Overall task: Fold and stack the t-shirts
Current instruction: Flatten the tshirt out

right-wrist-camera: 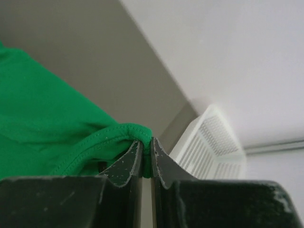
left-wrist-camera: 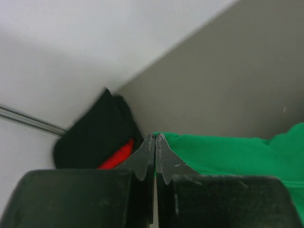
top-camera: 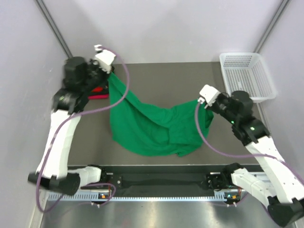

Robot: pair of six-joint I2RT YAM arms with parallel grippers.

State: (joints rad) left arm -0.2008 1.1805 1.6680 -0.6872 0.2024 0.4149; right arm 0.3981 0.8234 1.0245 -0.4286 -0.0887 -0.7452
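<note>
The bright green t-shirt (top-camera: 152,126) hangs between my two grippers, sagging onto the table in the middle. My left gripper (top-camera: 110,76) is shut on its left upper edge, seen in the left wrist view (left-wrist-camera: 156,137) with green cloth (left-wrist-camera: 228,154) beside the jaws. My right gripper (top-camera: 205,102) is shut on a hemmed edge of the same shirt, seen in the right wrist view (right-wrist-camera: 147,142) with the cloth (right-wrist-camera: 42,118) at the left. The black t-shirt (left-wrist-camera: 97,135) lies folded at the back left corner on top of the red t-shirt (left-wrist-camera: 116,156), which also shows from above (top-camera: 98,91).
A white plastic mesh basket (top-camera: 247,76) stands at the back right corner and also shows in the right wrist view (right-wrist-camera: 213,147). The grey table (top-camera: 166,76) is walled by pale panels on three sides. The arm bases sit on a rail at the near edge.
</note>
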